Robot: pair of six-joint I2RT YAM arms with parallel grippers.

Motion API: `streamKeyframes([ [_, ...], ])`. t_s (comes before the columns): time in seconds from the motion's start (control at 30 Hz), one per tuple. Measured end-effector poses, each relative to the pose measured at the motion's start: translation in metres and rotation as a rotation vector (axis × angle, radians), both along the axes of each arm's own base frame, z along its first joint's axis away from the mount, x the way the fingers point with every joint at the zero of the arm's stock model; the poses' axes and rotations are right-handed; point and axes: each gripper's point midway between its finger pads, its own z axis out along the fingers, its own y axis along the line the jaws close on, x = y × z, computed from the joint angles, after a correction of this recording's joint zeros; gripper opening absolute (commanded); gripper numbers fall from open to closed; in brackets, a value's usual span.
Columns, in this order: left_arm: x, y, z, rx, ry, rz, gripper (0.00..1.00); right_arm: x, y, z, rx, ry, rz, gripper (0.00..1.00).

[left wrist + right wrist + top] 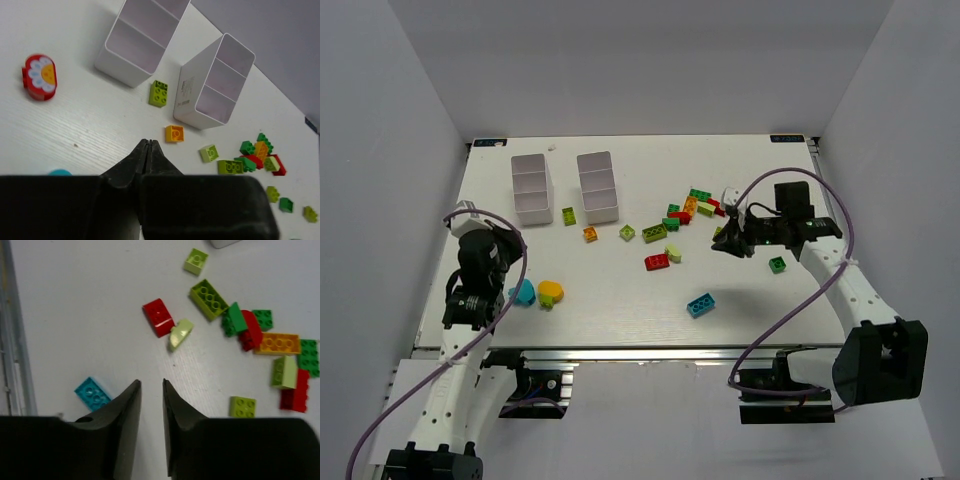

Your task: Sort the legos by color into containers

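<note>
legos (678, 218) lie scattered right of centre on the table (620, 315), a few strays just beside the two white containers (531, 214) at back left. left gripper (147, 146) hangs over the near left corner, jaws pressed together, empty. right gripper (151, 386) reaches toward the pile (jaws slightly parted, gripping nothing), near a cyan brick (92, 392).

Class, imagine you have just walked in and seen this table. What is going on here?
The job is sorting legos by colour into two white trays, and it looks barely started. No brick shows in either tray, and the bricks lie scattered on the table. The left gripper is shut and empty, with the trays ahead of it. The right gripper is slightly open near a cyan brick and holds nothing.
</note>
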Motion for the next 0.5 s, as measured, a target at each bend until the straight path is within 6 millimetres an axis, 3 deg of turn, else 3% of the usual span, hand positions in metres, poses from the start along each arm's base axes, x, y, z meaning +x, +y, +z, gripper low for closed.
streamKeyframes([
  [0.03, -0.001, -0.001, -0.003, -0.006, 0.013, -0.001, 0.17, -0.004, 0.005, -0.004, 0.003, 0.02, 0.023, 0.61],
  [0.1, -0.002, -0.002, -0.01, -0.029, 0.05, 0.006, 0.38, -0.01, 0.013, -0.01, 0.003, 0.055, 0.059, 0.74],
  [0.13, -0.003, -0.002, -0.013, -0.041, 0.071, 0.011, 0.58, -0.012, 0.016, -0.011, 0.0, 0.062, 0.072, 0.81],
  [0.27, -0.005, -0.004, -0.029, -0.106, 0.157, 0.049, 0.78, -0.02, 0.026, -0.012, -0.003, 0.081, 0.109, 0.87],
  [0.5, -0.013, -0.004, -0.06, -0.261, 0.298, 0.142, 0.83, -0.019, 0.03, -0.01, 0.006, 0.106, 0.088, 0.85],
])
